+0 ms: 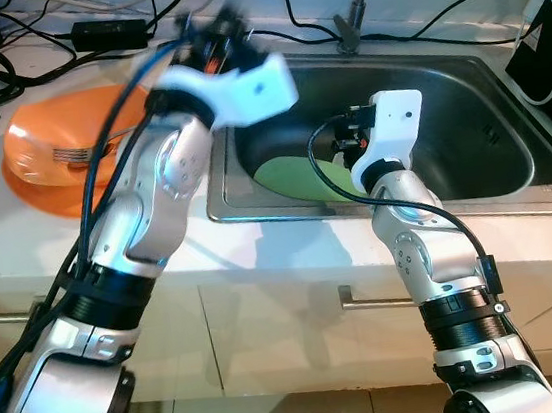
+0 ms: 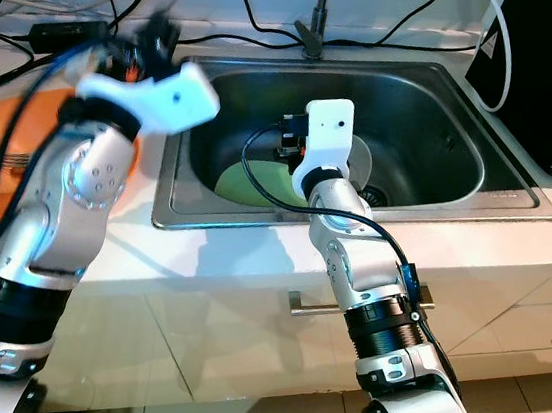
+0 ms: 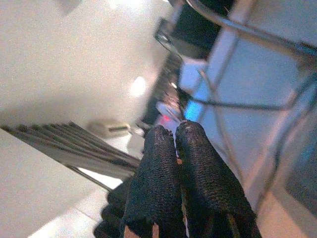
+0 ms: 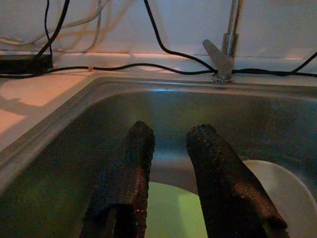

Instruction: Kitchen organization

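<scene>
a: what is seen on the left of the surface [image 1: 290, 240]?

b: an orange plate [image 1: 44, 159] is laid there, close beside the sink [image 1: 511, 152]. the left gripper [image 3: 173, 136] is raised above the sink's left rim, blurred in the head views. in the left wrist view its fingers [image 3: 156, 168] are pressed together with nothing between them, so the jaws are taken as closed and empty.

a: and inside the sink?

b: a green plate [image 1: 288, 177] is lying flat on the basin floor toward the left side, with a white plate [image 4: 285, 198] just beside it on the right, the green one seeming to overlap its edge. the tap [image 4: 225, 47] is fixed at the back rim, and black cables [image 4: 163, 47] are trailed along the wall behind.

a: which arm is nearer the plates?

b: the right gripper [image 4: 171, 144] is held level above the basin, jaws open and empty. the green plate is placed directly below and a little ahead of the fingertips; the white plate is off to the gripper's right. the plate is not touched.

a: what is the next move judged to turn on?

b: a flat plate offers no long axis, only a rim. a thin edge would have to be caught, so the jaws would probably need to be tipped down over the green plate's near rim.
</scene>
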`<state>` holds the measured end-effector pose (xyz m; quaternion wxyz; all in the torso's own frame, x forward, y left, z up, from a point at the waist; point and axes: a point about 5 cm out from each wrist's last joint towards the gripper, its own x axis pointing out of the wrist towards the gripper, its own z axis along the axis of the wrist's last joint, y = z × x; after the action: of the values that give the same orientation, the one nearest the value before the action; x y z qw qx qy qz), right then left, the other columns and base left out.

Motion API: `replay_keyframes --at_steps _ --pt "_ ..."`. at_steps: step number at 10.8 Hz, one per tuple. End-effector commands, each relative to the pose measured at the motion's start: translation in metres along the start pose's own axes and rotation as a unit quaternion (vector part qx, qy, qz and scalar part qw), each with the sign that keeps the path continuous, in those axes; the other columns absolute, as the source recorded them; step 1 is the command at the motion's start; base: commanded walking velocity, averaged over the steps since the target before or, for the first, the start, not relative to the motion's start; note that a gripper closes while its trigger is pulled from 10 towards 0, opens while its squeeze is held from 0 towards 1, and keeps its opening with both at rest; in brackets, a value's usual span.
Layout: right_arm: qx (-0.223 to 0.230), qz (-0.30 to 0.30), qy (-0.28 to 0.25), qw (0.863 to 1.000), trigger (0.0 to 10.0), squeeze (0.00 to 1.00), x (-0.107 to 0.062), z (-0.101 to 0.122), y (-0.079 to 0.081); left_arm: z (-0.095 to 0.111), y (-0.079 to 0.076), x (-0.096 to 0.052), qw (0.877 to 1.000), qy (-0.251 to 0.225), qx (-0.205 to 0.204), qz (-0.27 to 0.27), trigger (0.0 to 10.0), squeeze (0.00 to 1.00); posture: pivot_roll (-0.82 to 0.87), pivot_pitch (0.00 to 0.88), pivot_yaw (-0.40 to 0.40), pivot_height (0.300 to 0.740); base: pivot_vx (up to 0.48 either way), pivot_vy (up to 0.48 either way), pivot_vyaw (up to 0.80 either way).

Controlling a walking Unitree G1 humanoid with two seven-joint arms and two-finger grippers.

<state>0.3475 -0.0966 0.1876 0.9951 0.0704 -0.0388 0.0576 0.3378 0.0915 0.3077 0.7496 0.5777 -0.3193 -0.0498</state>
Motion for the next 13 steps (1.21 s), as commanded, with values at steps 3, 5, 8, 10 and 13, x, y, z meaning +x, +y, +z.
replay_keyframes --at_steps 3,5,8,10,13 --pt "0.001 -0.003 -0.003 1.000 10.0 0.00 0.002 0.002 -0.003 0.046 0.039 0.007 0.965 -0.127 -0.214 0.085 10.0 0.00 0.03 0.069 -0.138 0.719 0.000 0.000 0.00" --pt "0.007 -0.002 -0.008 1.000 10.0 1.00 0.002 0.004 -0.004 0.055 0.049 0.006 0.931 -0.159 -0.315 0.095 10.0 0.00 0.02 0.067 -0.135 0.719 0.000 0.000 0.00" --pt "0.024 0.020 -0.025 0.999 10.0 1.00 0.002 0.009 0.000 0.052 0.048 0.011 0.886 -0.164 -0.426 0.083 10.0 0.00 0.02 0.066 -0.135 0.719 0.000 0.000 0.00" --pt "0.032 0.076 -0.049 0.995 10.0 1.00 0.000 0.019 0.003 0.046 0.038 0.014 0.857 -0.151 -0.489 0.061 10.0 0.00 0.02 0.066 -0.135 0.719 0.000 0.000 0.00" --pt "0.025 0.117 -0.070 0.990 10.0 1.00 -0.003 0.028 0.000 0.043 0.027 0.017 0.836 -0.140 -0.530 0.037 10.0 0.00 0.02 0.066 -0.132 0.719 0.000 0.000 0.00"
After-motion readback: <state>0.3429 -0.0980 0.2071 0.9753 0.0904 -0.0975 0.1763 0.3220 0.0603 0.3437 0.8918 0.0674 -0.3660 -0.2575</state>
